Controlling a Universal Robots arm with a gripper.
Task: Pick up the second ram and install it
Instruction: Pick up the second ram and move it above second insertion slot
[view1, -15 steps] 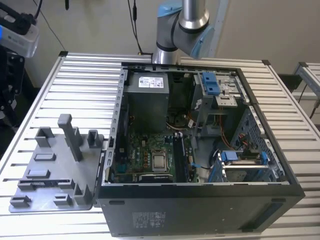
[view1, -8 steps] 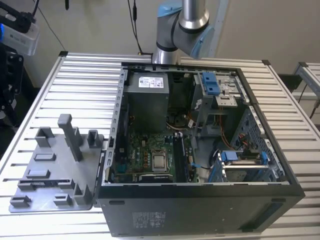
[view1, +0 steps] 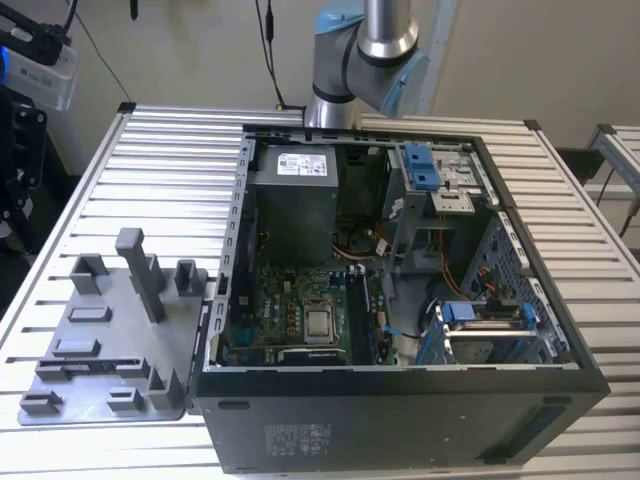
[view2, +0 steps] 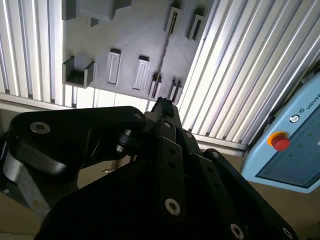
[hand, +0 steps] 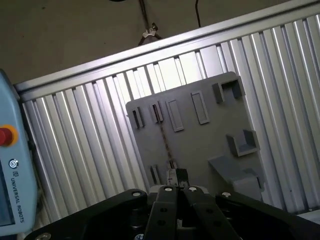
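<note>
- Exterior view, its left side: the grey fixture (view1: 100, 340) lies on the slatted table (view1: 150, 170), just beside the open computer case (view1: 400, 410). My judgement is that this keeps your carry from rack to board short.
- In both wrist views, the second ram (hand: 166, 145) (view2: 166, 55) stands on edge in the fixture's slots. Its thin edge is up, which likely offers its flat sides for pinching.
- In both wrist views, the gripper (hand: 177, 177) (view2: 164, 106) hangs above the middle of the stick, in line with it. Its fingers are drawn together with nothing between them, so I judge the pick not yet made.
</note>
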